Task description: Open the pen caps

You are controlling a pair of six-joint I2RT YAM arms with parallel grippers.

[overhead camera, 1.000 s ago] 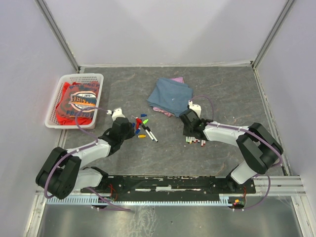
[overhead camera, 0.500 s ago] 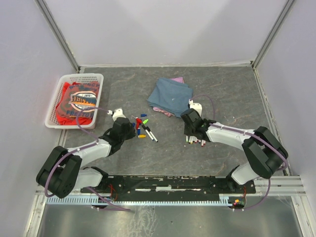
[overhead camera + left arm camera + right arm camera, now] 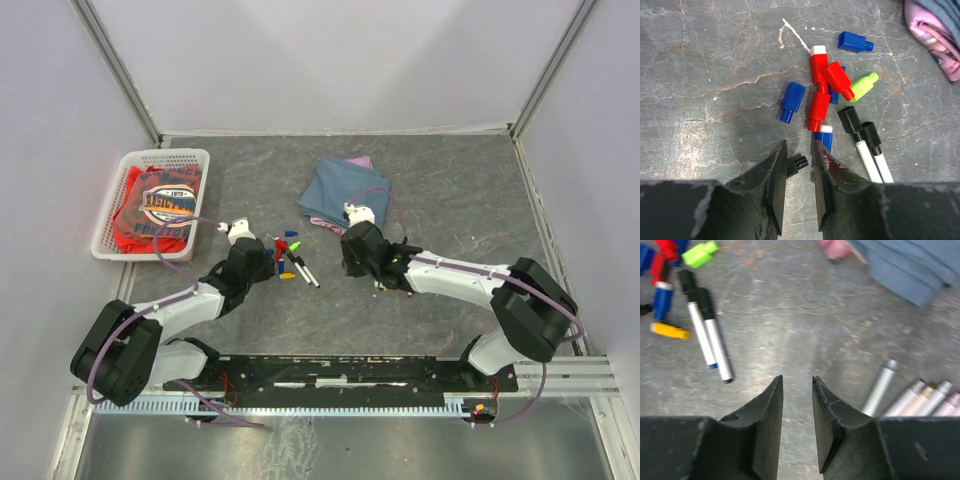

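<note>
A cluster of loose pen caps [image 3: 284, 252] lies on the grey table. The left wrist view shows red caps [image 3: 819, 105], blue caps [image 3: 854, 42], a green cap [image 3: 862, 86] and a small black cap [image 3: 800, 162]. Two white pens with black caps [image 3: 867, 150] lie right of the cluster. My left gripper [image 3: 798, 145] is open just short of the cluster, and the black cap lies beside its left finger. My right gripper [image 3: 797, 378] is open and empty over bare table. Several uncapped pens [image 3: 920, 397] lie to its right. The capped pens [image 3: 710, 340] are to its left.
A folded blue cloth [image 3: 345, 193] lies over a pink cloth [image 3: 935, 30] behind the pens. A white basket [image 3: 165, 153] holding a red shirt stands at the far left. A yellow cap [image 3: 670, 330] lies at the cluster's near side.
My right gripper has swung left, away from the row of uncapped pens, towards the capped pens and the cap cluster. The left arm has barely moved.
</note>
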